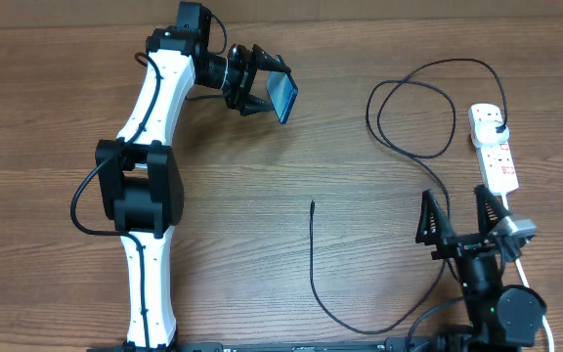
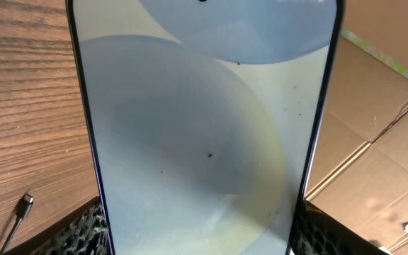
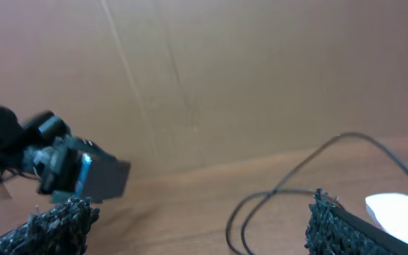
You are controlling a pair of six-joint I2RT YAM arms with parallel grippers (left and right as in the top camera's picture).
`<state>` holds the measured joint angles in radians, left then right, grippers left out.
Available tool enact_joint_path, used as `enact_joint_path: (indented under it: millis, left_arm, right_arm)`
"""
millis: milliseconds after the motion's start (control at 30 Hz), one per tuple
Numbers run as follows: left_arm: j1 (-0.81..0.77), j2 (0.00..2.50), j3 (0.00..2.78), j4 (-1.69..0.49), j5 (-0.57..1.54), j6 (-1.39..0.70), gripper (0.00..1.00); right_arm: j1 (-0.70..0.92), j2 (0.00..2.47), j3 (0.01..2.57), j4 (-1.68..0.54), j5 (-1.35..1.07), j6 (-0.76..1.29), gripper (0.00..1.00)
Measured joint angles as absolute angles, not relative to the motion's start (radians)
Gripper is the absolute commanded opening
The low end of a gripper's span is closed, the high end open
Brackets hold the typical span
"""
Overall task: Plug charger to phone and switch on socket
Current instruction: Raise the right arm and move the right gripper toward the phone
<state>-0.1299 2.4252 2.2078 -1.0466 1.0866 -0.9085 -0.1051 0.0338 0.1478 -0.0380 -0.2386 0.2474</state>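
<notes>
My left gripper (image 1: 258,86) is shut on the phone (image 1: 282,95) and holds it above the table at the back, screen tilted to the left. The pale blue screen (image 2: 204,134) fills the left wrist view between the two fingers. The black charger cable (image 1: 313,264) lies on the table; its slim connector tip (image 1: 312,204) points to the back at the middle, and it also shows in the left wrist view (image 2: 25,206). The cable loops (image 1: 411,117) to its plug (image 1: 498,128) in the white power strip (image 1: 494,149) at the right. My right gripper (image 1: 459,217) is open and empty near the front right, just before the strip.
The strip's thick white cord (image 1: 521,256) runs down past my right arm. Cardboard (image 2: 374,106) stands behind the table. In the right wrist view the left arm with the phone (image 3: 98,177) is at the far left and the cable loops (image 3: 261,212) lie ahead.
</notes>
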Motion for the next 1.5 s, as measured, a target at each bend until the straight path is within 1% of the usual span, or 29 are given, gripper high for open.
enact_joint_path:
  millis: [133, 267, 500, 733, 967, 1200, 1500]
  left_arm:
    - [-0.13, 2.425, 2.207, -1.047, 1.087, -0.908, 0.04]
    - [-0.13, 2.425, 2.207, -1.046, 1.087, -0.908, 0.04]
    - [-0.13, 2.425, 2.207, -1.046, 1.087, -0.908, 0.04]
    - [-0.13, 2.425, 2.207, -1.037, 1.086, -0.909, 0.04]
    - [-0.13, 2.425, 2.207, -1.024, 1.077, -0.921, 0.04]
    - [-0.141, 2.425, 2.208, -1.024, 1.038, -0.961, 0.04]
    - [-0.198, 2.425, 2.207, -1.024, 0.967, -1.012, 0.04]
  right_arm:
    - [-0.105, 0.112, 0.235, -0.086, -0.24, 0.253, 1.0]
    - [-0.105, 0.244, 0.319, -0.147, -0.252, 0.258, 1.0]
    - [-0.105, 0.567, 0.576, -0.324, -0.319, 0.262, 1.0]
    - [-0.105, 0.877, 0.854, -0.45, -0.437, 0.261, 1.0]
    - [-0.105, 1.139, 1.058, -0.585, -0.591, 0.262, 1.0]
    - [-0.105, 1.324, 1.101, -0.596, -0.697, 0.262, 1.0]
    - [-0.105, 1.4, 1.101, -0.543, -0.72, 0.296, 1.0]
